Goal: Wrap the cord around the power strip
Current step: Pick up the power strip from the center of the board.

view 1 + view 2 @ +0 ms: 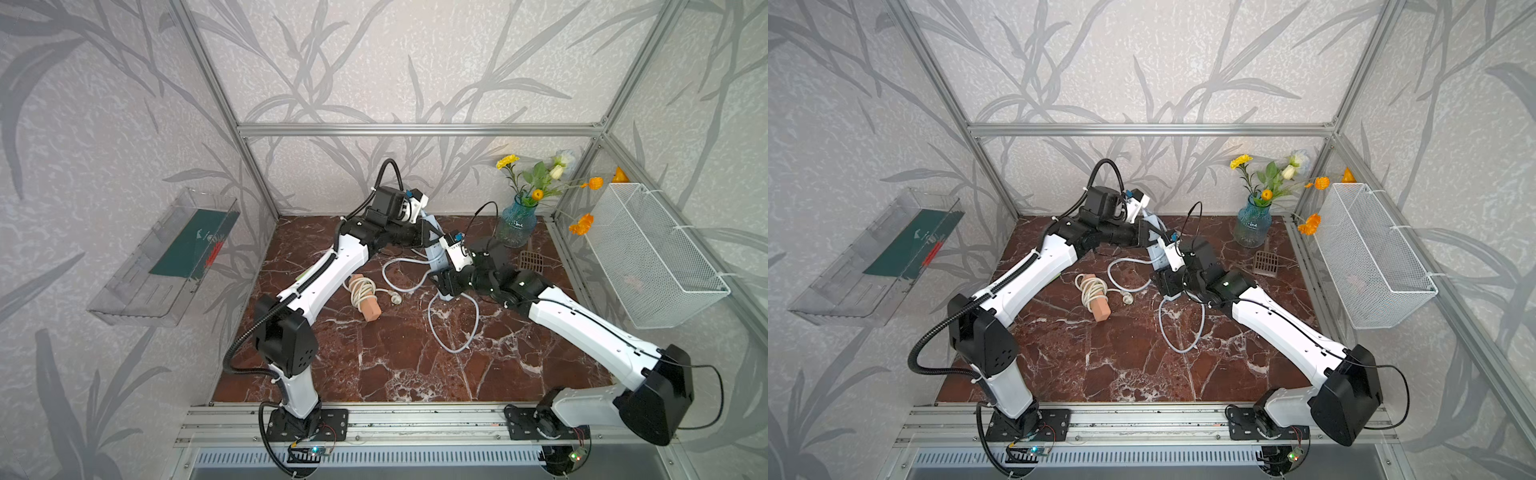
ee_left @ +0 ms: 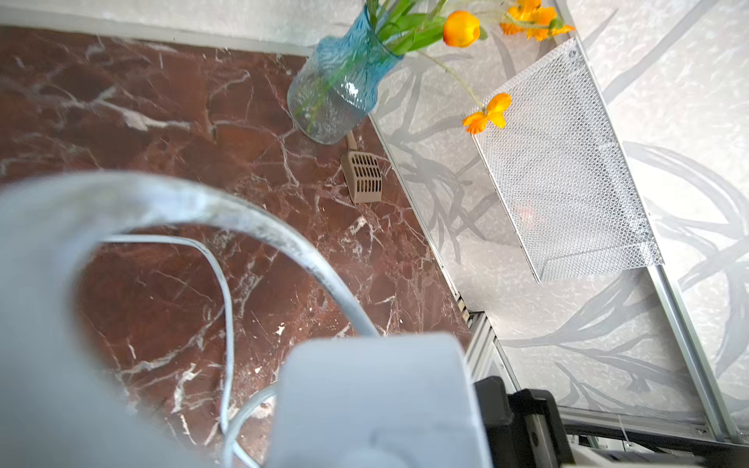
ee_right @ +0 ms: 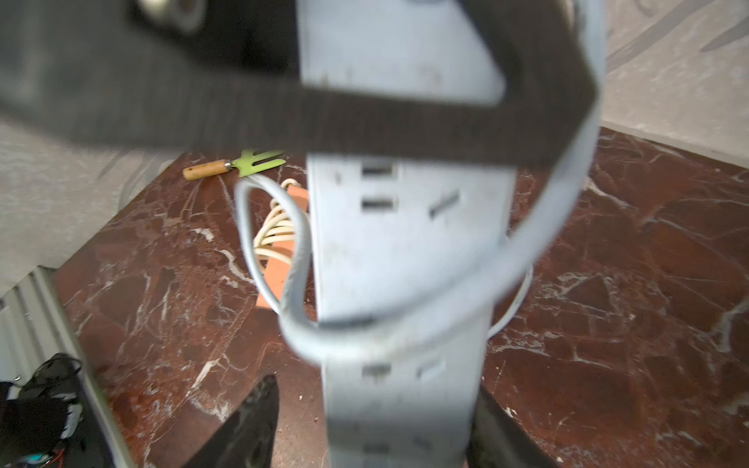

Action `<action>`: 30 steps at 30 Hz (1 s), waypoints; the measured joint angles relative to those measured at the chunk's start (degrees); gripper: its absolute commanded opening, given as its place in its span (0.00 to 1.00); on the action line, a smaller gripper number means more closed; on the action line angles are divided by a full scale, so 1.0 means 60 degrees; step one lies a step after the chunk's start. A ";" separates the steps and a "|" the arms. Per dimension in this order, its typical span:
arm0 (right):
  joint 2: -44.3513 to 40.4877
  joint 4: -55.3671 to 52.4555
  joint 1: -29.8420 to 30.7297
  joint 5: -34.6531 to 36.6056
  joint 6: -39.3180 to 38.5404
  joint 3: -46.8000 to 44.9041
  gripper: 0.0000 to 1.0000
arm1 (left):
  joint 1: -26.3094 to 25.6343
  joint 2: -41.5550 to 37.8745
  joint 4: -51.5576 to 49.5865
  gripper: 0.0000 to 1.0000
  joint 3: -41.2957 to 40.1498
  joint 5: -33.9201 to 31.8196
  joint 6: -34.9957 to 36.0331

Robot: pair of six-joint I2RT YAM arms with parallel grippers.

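Right wrist view, catalogue of working items.

1. Power strip (image 3: 405, 251): pale grey-blue, socket face to the lens. It is raised and tilted off the counter (image 1: 374, 365), near the blue glass vase (image 1: 515, 226), on the vase's side toward the counter's middle.
2. Cord (image 3: 356, 342): matching grey. One slack pass crosses the socket face. The remainder lies in two open loops on the counter, both farther from the vase than the strip is.
3. Left claw (image 1: 430, 232): closed across the strip's upper end and carrying it.
4. Right claw (image 3: 377, 409): jaws apart, straddling the lower end with a gap showing on one side, so not gripping.

Handling, as judged:
- The strip's body looks rigid and light, with smooth plastic that is likely slippery. Held by one end, its length will lever against the grip.
- Best hold on the strip is across the flat faces at an end, leaving the middle free for turns.
- The cord looks springy and loop-set, so turns will slacken unless kept taut.
- Best hold on the cord is close to the last turn.

Also present: salmon-coloured strip (image 1: 365, 297) with cream cord coiled round it, well apart from the vase, and a slotted scoop (image 1: 532, 262) just beside the vase.
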 measured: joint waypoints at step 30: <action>0.0047 0.1778 -0.3031 -0.6335 0.2000 0.1086 0.71 | 0.0248 -0.0382 -0.0266 0.03 0.1126 0.3013 0.2634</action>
